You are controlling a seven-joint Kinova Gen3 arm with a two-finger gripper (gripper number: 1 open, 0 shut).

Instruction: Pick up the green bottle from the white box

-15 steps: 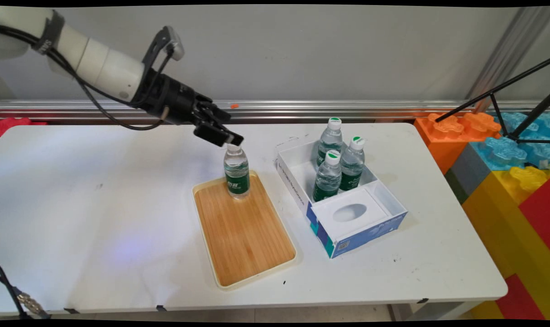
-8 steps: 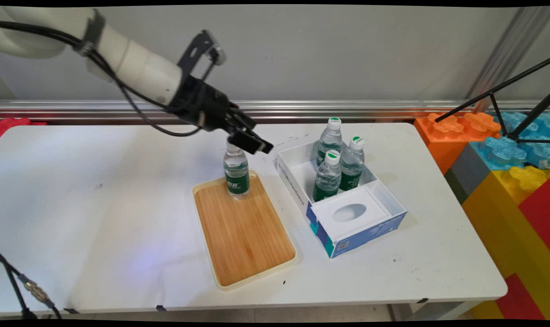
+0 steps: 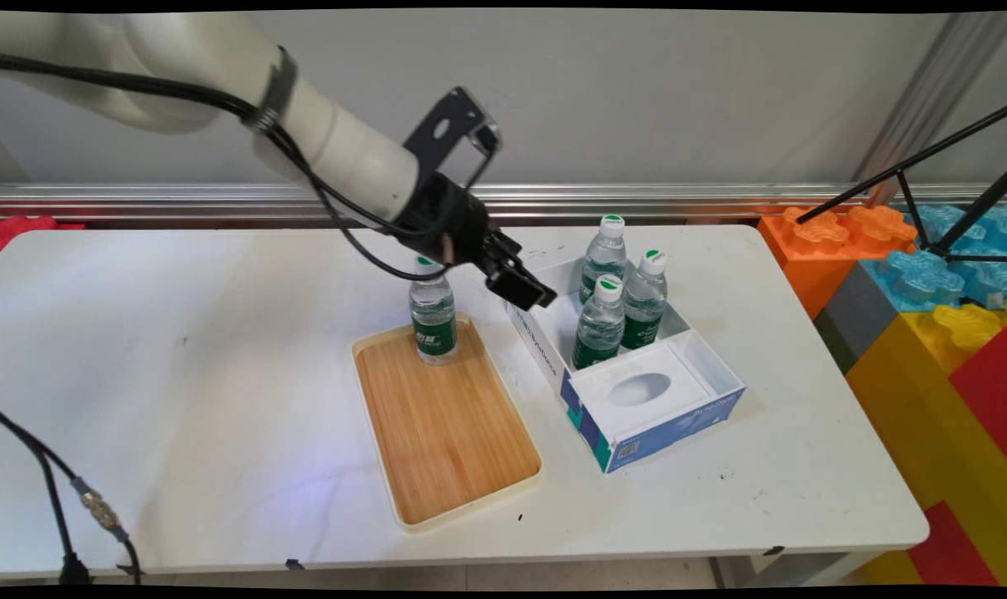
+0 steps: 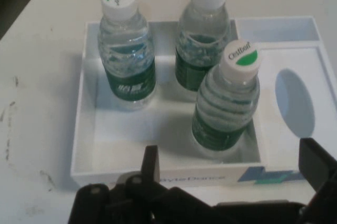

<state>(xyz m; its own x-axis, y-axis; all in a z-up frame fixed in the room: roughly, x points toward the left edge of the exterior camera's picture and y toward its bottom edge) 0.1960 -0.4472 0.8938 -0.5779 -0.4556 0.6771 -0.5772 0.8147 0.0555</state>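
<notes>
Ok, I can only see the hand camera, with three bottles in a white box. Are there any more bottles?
Observer: Yes, a fourth bottle stands upright on a wooden tray, left of the box in the main view.
Operator: Is the gripper touching it?
Observer: No. The gripper, open, hangs over the box's wall nearest the tray, apart from that bottle.
Operator: What's past the table?
Observer: Big coloured toy blocks, stacked beside the table's right end.

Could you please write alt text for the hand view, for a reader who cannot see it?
Three clear plastic water bottles with green labels and white caps stand upright in a white open-topped cardboard box on a white table, seen from above the open black pincer.
</notes>
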